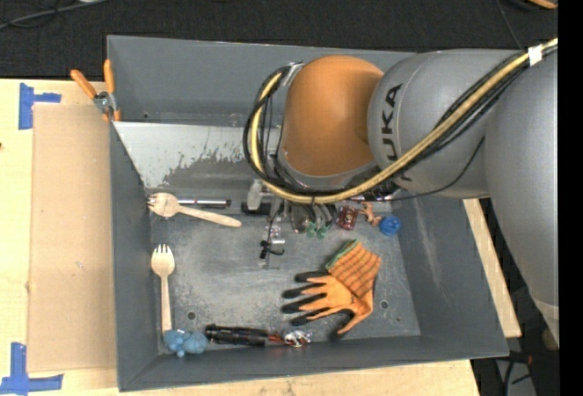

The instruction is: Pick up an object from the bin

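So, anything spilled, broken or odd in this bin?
Nothing stands out. The orange-and-black glove lies crumpled but looks whole; the two wooden forks lie flat on the bin floor, unbroken.

One grey metal bin [173,85]. Inside, two pieces of wooden cutlery: one fork [187,210] at the far left, one fork [164,280] nearer, along the left wall. One orange glove [342,289] with black fingertips, right of the middle. Two dark slender sticks: one black pen [202,202] just beyond the farther fork, one black-and-red stick [239,336] along the near wall. Two small blue things: one blue lump [185,344] in the near left corner, one round blue bit [389,226] at the right. One small shiny piece [297,340] at the right end of the black-and-red stick. One small brown bit [347,218], kind unclear, left of the round blue bit.
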Robot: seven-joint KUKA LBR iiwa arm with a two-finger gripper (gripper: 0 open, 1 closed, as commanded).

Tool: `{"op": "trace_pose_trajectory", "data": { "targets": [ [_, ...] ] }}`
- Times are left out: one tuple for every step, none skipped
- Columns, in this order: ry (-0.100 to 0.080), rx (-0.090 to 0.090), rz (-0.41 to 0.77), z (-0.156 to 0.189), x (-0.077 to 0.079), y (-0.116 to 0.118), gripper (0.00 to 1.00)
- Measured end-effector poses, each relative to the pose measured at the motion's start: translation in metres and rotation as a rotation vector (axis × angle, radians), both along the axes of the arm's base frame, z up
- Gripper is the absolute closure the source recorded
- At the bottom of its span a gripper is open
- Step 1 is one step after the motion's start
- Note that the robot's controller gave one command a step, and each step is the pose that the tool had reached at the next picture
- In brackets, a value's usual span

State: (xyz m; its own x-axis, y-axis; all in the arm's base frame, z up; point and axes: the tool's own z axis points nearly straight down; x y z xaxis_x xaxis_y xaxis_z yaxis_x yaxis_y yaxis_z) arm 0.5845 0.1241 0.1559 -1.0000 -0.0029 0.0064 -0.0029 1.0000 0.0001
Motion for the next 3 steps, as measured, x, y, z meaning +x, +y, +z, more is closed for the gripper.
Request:
{"op": "trace_pose_trajectory", "data": {
  "targets": [
    [-0.005,0.001,-0.003,0.002,0.002,-0.001,0.0],
    [-0.006,0.003,0.411,-0.069,-0.039,-0.064,0.0],
    [-0.008,0.004,0.423,-0.043,-0.029,-0.085,0.0]
  ]
}}
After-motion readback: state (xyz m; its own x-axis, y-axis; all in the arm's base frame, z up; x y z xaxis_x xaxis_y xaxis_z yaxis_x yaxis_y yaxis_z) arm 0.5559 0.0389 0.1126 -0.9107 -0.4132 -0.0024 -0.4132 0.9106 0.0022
